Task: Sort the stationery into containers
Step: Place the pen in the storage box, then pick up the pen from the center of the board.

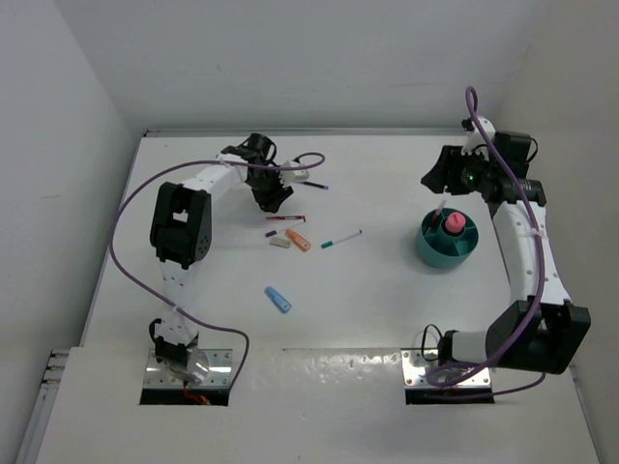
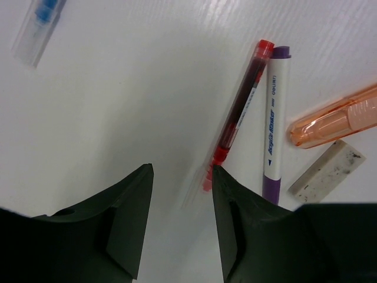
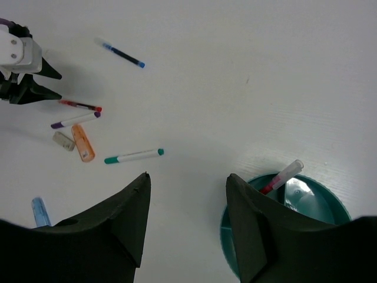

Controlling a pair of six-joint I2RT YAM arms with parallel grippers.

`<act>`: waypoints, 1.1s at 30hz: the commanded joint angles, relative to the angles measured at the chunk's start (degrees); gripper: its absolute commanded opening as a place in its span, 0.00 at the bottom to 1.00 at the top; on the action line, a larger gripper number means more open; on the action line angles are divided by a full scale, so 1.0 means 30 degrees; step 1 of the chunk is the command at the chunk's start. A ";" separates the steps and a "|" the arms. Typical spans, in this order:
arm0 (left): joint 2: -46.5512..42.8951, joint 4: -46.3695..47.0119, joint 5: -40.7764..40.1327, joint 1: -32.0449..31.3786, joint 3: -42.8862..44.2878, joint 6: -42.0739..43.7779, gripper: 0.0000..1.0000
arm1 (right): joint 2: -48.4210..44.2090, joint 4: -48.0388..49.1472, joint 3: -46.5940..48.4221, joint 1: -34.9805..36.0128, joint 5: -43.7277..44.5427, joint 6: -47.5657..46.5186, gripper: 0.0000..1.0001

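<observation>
The left gripper [image 1: 274, 198] hangs with its jaws spread over the white table [image 1: 387, 319], nothing between them. In its wrist view the thin red pen [image 2: 241, 112] runs diagonally, its clear end just beside one finger [image 2: 235, 218]. A white marker with purple ends [image 2: 274, 124] lies alongside the pen. A small beige eraser [image 2: 327, 177] lies slanted beside it.

Nearer the arms, the short blue stick [image 1: 279, 300] lies apart, slanting down to the right, as does the short orange stick [image 1: 299, 240]. The thin blue pen [image 1: 314, 184] lies almost crosswise. The thin teal pen [image 1: 340, 239] rises towards the right.

The round teal plastic organiser cup [image 1: 430, 253] holds the fat pink marker [image 1: 453, 224] upright and a leaning clear pen with red ink [image 3: 281, 177]. Above the cup, the right gripper [image 3: 187, 177] is spread and empty.
</observation>
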 commanded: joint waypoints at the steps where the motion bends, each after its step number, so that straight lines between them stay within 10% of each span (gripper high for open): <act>1: -0.0334 -0.0422 0.0853 -0.0530 0.0159 0.0875 0.51 | 0.0072 0.0107 0.0735 0.0090 -0.0367 -0.0306 0.53; 24: 0.1394 -0.0335 0.0092 -0.1791 0.0598 0.1140 0.48 | 0.0218 -0.0274 0.0646 -0.0027 -0.0367 -0.0453 0.54; 33: 0.1952 0.0017 -0.1315 -0.1996 0.0481 0.1433 0.15 | 0.0014 -0.0333 0.0705 -0.0027 -0.0542 -0.0424 0.53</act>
